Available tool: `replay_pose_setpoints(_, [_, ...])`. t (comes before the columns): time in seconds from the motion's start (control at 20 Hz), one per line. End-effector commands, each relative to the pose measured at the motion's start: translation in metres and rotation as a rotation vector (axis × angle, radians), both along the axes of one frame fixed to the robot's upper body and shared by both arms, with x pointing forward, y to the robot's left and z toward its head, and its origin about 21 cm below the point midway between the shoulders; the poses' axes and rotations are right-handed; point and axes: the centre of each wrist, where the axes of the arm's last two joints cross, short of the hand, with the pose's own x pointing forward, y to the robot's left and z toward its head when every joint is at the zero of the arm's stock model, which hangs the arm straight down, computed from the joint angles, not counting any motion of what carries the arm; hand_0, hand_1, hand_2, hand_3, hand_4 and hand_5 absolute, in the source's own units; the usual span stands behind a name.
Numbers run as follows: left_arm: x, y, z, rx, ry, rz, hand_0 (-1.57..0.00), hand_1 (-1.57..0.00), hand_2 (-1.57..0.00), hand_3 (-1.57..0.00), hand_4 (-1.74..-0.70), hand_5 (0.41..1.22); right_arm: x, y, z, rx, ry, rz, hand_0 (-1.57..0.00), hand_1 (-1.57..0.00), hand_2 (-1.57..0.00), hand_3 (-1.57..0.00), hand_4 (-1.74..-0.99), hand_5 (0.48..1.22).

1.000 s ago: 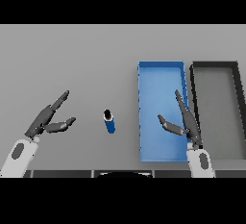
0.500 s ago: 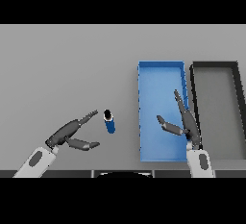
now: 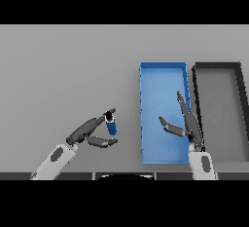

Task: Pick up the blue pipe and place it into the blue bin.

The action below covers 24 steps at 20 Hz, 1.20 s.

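A short blue cylindrical pipe with a dark open top (image 3: 111,123) stands upright on the flat grey desk (image 3: 68,70), close to the desk's near edge and a little left of its middle. It is outside the bins, on bare desk, just to the left of the shallow rectangular blue bin (image 3: 144,99).

The left hand (image 3: 87,132) reaches in from the lower left on its white and grey arm. Its dark fingers (image 3: 99,120) stretch out nearly straight toward the top of the pipe, their tips at or touching the pipe's rim, while the thumb (image 3: 103,142) lies below, pointing at the pipe's foot. The pipe sits at the mouth of the gap between fingers and thumb. The hand is spread, not closed round anything; whether the fingertips truly touch the pipe I cannot tell.

The blue bin lies lengthwise toward the far edge of the desk, right of the middle. Just beside it on the right, nearly side against side, is a dark grey rectangular bin (image 3: 195,82) of like shape, near the desk's right edge.

The right hand (image 3: 188,123) hangs over the near right part of the blue bin, fingers straight and pointing away toward the far edge, thumb stuck out to the left, holding nothing.
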Motion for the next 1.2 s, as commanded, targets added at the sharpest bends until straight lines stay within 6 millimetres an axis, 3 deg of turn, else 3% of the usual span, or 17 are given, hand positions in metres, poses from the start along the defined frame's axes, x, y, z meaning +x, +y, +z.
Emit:
replay_pose_setpoints(0.0, [0.002,-0.004,-0.004,-0.01,0.012,0.008,0.0,0.0,0.0,0.0,-1.13,0.493,0.001,-0.002,0.0,-0.011,0.001,-0.002,0.0,0.0,0.0,0.0,-1.203,0.551])
replay_pose_setpoints(0.25, [0.008,-0.017,-0.022,-0.017,-0.016,0.027,0.0,0.0,-0.01,0.0,-1.1,0.506,-0.002,-0.003,-0.006,-0.002,0.01,-0.005,0.0,0.0,0.0,0.0,-1.198,0.547])
replay_pose_setpoints(0.4, [0.014,-0.027,-0.027,-0.093,0.006,0.017,0.0,0.0,-0.09,-0.04,-1.14,0.567,-0.006,-0.008,-0.005,-0.022,0.005,-0.007,0.0,0.0,0.0,0.0,-1.188,0.55])
replay_pose_setpoints(0.55, [0.015,-0.037,-0.029,-0.169,0.064,0.022,-0.04,-0.25,-0.42,-0.35,-1.27,0.675,-0.002,-0.005,-0.001,-0.011,0.003,-0.008,0.0,0.0,0.0,0.0,-1.196,0.56])
replay_pose_setpoints(0.6, [0.015,-0.04,-0.028,-0.199,0.071,0.016,-0.18,-0.41,-0.58,-0.59,-1.3,0.784,-0.002,-0.004,-0.001,-0.015,0.004,-0.008,0.0,0.0,0.0,0.0,-1.192,0.56])
replay_pose_setpoints(0.65, [0.016,-0.042,-0.027,-0.218,0.074,0.029,-0.42,-0.64,-0.78,-0.78,-1.38,0.872,-0.003,-0.005,-0.002,-0.015,0.0,-0.009,0.0,0.0,0.0,0.0,-1.191,0.561])
replay_pose_setpoints(0.75, [0.01,-0.049,-0.03,-0.239,0.044,0.014,-0.83,-0.98,-1.06,-1.02,-1.5,0.997,-0.005,-0.006,-0.005,-0.019,0.002,-0.016,0.0,0.0,0.0,0.0,-1.184,0.562])
replay_pose_setpoints(0.85, [0.01,-0.052,-0.026,-0.231,0.055,0.013,-1.1,-1.19,-1.25,-1.2,-1.59,1.078,-0.001,-0.011,-0.003,-0.033,0.008,-0.019,0.0,0.0,0.0,0.0,-1.179,0.561])
replay_pose_setpoints(0.9, [0.005,-0.052,-0.028,-0.228,0.05,0.0,-1.19,-1.27,-1.31,-1.26,-1.62,1.106,0.001,-0.009,-0.003,-0.028,0.007,-0.019,0.0,0.0,0.0,0.0,-1.178,0.561])
replay_pose_setpoints(1.0, [0.005,-0.055,-0.026,-0.217,0.032,-0.005,-1.33,-1.38,-1.4,-1.37,-1.56,1.148,-0.002,-0.002,-0.003,-0.018,-0.009,-0.003,0.0,0.0,0.0,0.0,-1.176,0.559])
replay_pose_setpoints(1.15, [0.0,-0.057,-0.026,-0.231,-0.013,-0.009,-1.45,-1.47,-1.49,-1.47,-1.51,1.183,0.0,-0.006,-0.003,-0.028,0.01,-0.014,0.0,0.0,0.0,0.0,-1.171,0.558])
